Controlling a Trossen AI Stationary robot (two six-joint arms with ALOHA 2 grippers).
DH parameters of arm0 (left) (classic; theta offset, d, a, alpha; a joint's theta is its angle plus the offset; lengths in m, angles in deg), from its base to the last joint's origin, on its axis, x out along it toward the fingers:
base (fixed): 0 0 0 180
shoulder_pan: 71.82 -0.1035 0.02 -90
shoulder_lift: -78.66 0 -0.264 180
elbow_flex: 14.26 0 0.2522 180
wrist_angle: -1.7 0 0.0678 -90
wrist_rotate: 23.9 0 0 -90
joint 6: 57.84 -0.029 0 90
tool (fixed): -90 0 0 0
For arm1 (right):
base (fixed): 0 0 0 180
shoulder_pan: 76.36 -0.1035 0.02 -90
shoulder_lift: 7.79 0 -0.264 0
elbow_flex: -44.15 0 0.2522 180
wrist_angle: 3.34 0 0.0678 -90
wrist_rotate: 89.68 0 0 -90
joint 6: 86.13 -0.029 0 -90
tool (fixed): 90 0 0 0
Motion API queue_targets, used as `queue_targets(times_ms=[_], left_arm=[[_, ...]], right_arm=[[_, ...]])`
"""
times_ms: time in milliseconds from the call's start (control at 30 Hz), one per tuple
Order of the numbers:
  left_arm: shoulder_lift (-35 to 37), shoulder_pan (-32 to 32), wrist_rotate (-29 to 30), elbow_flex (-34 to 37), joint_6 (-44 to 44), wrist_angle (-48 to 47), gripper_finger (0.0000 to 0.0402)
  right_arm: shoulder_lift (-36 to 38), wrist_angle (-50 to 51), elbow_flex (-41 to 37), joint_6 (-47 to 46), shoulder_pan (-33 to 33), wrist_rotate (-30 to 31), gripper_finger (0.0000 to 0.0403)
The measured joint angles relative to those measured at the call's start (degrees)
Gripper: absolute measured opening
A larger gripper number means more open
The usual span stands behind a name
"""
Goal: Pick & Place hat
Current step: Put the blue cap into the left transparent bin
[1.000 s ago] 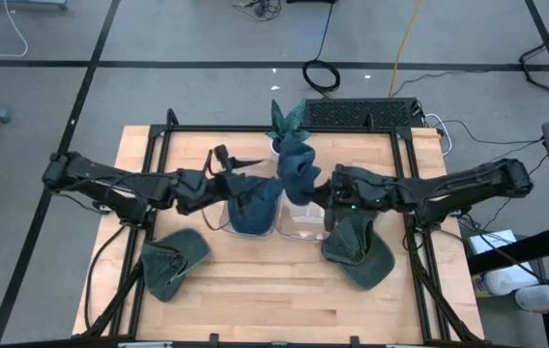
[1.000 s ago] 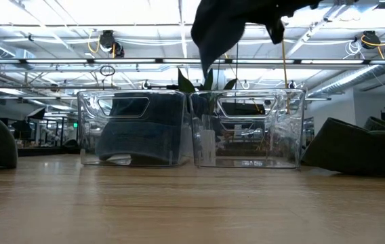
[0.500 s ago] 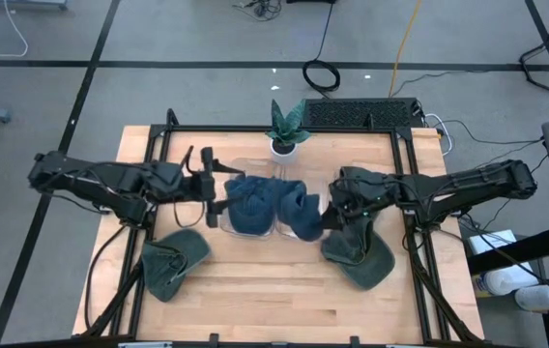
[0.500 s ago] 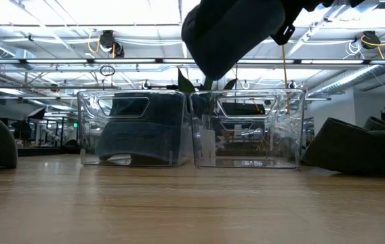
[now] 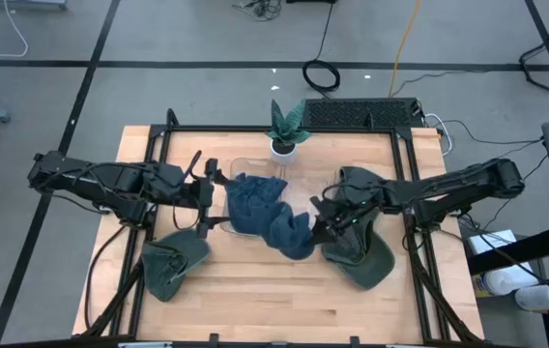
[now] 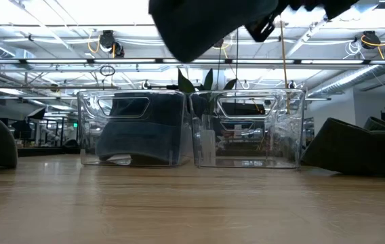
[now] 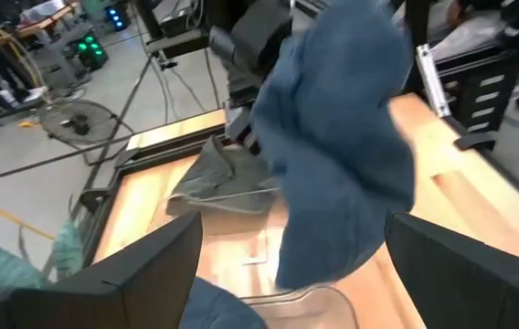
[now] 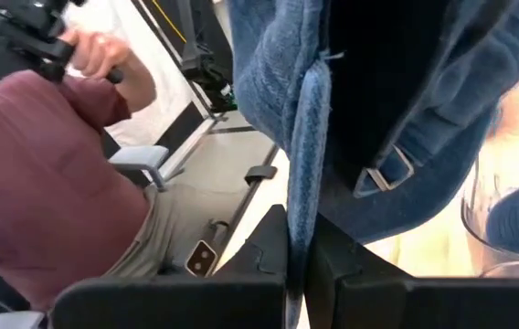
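Note:
My right gripper (image 5: 321,220) is shut on a blue hat (image 5: 289,232) held in the air over the near side of two clear bins. That hat shows at the top of the low view (image 6: 206,24) and in the left wrist view (image 7: 342,155). A second blue hat (image 5: 250,201) sits inside the left bin (image 6: 135,129). The right bin (image 6: 247,129) stands beside it. My left gripper (image 5: 207,198) is open, left of the bins, and touches nothing. One green hat (image 5: 173,261) lies flat on the table near left, another (image 5: 357,253) near right. My right gripper pinches an edge of the blue hat's cloth (image 8: 301,183) between its two fingers, next to the strap with the metal buckle (image 8: 383,174). The fingers come from the table's right. The hat is lifted clear of the bins and the table.
A small potted plant (image 5: 284,126) stands at the far edge behind the bins. A black frame (image 5: 405,232) runs around the wooden table top. A person in a maroon top (image 8: 58,183) shows beyond the table in the right wrist view. Bare wood lies along the near edge (image 5: 274,309).
My right gripper has carried the blue hat from above the far side of the bins, by the plant, toward the table's near edge, and the hat now hangs over the bins' near side. My left gripper has drawn back from over the left bin toward the table's left.

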Motion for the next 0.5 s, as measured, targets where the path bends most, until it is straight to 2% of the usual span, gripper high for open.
queue_targets(times_ms=[267,500], left_arm=[[-0.7,-0.1,-4.0,0.0,3.8,0.9,0.0349],[-4.2,-1.1,-6.1,0.0,6.1,1.1,0.0349]], right_arm=[[-7.4,-6.0,0.0,-0.1,0.0,0.0,0.0000],[-11.4,-7.6,1.5,0.1,-0.8,-0.1,0.0000]])
